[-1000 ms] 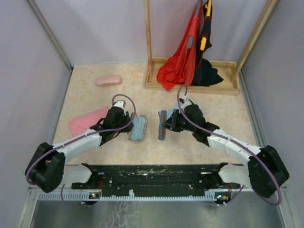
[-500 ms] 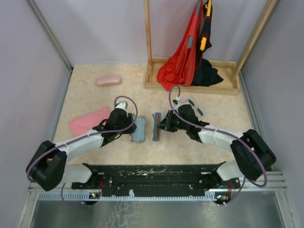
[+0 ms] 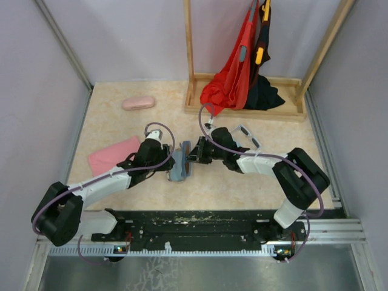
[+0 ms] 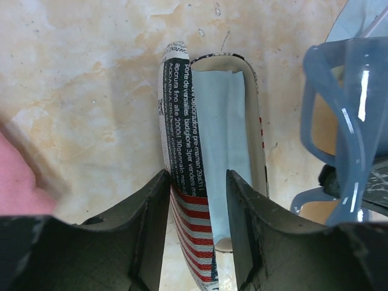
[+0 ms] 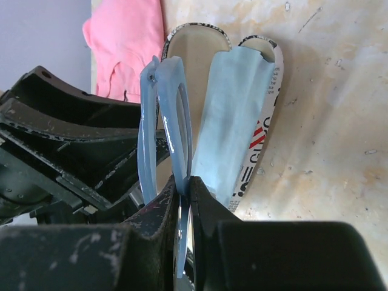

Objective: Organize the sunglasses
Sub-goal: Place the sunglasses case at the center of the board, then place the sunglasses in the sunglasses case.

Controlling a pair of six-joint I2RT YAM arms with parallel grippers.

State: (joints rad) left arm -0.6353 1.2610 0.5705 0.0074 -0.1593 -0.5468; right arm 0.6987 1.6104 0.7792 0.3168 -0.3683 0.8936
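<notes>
My right gripper is shut on the thin grey-blue framed glasses and holds them upright just over the open flag-printed case. A light-blue cloth lies inside the case. My left gripper straddles the case's left wall, one finger outside and one inside on the cloth, but does not grip it yet. The white-framed sunglasses with dark lenses lie on the table behind my right arm.
A pink cloth lies left of my left arm. A pink case lies at the back left. A wooden rack with a red bag and dark fabric stands at the back right.
My right gripper has moved left with the grey-framed glasses, from beside the case to right over it. The white sunglasses now show behind the right arm. My left gripper has stayed on the case.
</notes>
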